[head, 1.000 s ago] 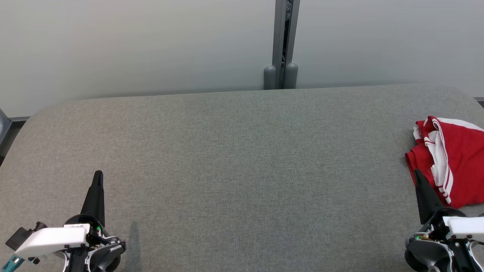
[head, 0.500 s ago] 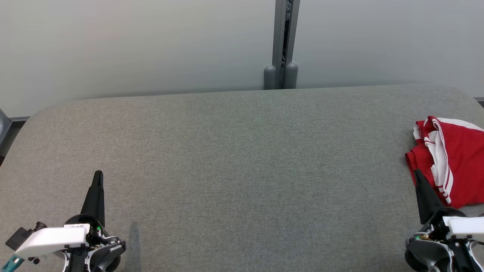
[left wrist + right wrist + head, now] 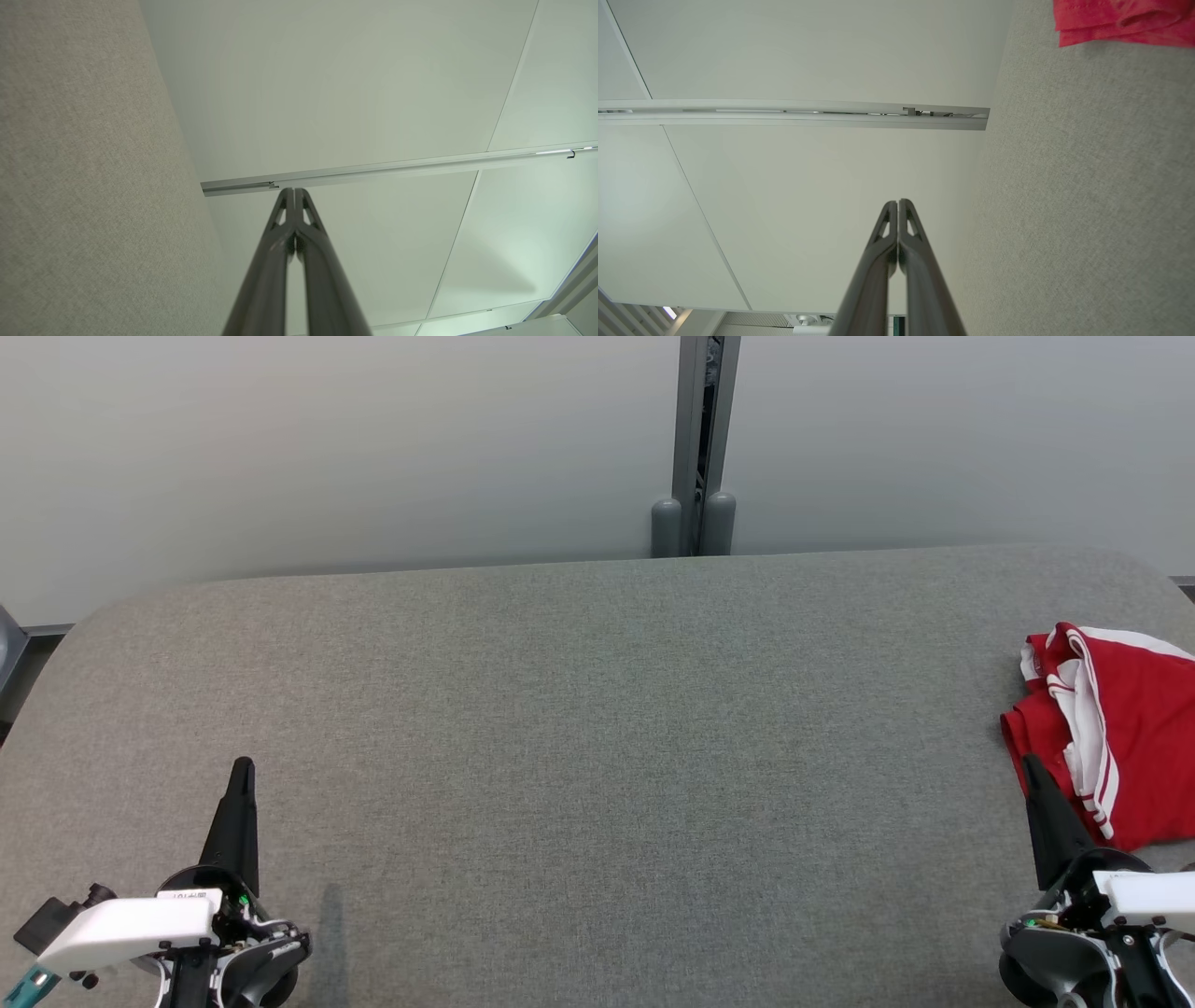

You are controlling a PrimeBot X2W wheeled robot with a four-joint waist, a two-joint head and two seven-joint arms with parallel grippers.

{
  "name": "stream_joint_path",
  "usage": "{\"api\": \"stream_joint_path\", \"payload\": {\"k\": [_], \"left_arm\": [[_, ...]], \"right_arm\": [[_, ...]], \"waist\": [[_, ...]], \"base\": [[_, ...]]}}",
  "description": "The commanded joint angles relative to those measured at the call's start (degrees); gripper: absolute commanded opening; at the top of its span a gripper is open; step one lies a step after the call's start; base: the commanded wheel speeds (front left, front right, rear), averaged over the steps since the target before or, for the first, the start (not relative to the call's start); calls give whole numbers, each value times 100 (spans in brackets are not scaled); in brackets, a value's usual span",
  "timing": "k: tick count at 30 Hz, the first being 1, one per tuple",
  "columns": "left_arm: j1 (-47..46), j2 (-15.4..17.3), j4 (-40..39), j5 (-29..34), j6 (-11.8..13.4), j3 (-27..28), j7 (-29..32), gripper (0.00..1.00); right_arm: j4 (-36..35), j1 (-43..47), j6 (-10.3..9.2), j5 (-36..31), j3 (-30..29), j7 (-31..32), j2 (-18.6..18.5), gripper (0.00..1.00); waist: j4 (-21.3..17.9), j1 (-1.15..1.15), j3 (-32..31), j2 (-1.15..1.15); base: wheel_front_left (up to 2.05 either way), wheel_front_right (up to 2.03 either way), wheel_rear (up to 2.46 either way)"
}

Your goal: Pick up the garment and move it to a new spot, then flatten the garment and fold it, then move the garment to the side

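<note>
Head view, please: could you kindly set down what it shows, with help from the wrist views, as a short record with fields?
surface: grey fabric-covered table
garment: red with white stripes, bunched at the table's right end, cut off by the picture's edge
left gripper: shut, empty, lower left over bare table
right gripper: shut, empty, its tip beside the garment's near edge; the right wrist view shows them apart
backdrop: pale wall panels with a grey post
task stage: garment not yet picked up
</note>
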Motion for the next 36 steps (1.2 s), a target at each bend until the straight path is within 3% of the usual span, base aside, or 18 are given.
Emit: {"api": "stream_joint_path", "payload": {"k": [1, 36], "left_arm": [[-78, 31, -19, -8, -21, 19, 16, 0], [-78, 31, -19, -8, -21, 19, 16, 0]], "right_arm": [[-20, 54, 1, 12, 0, 16, -53, 0], [-20, 54, 0, 13, 0, 16, -53, 0]], "waist": [[0, 0, 0, 0], [0, 0, 0, 0]], "base": [[0, 0, 0], [0, 0, 0]]}}
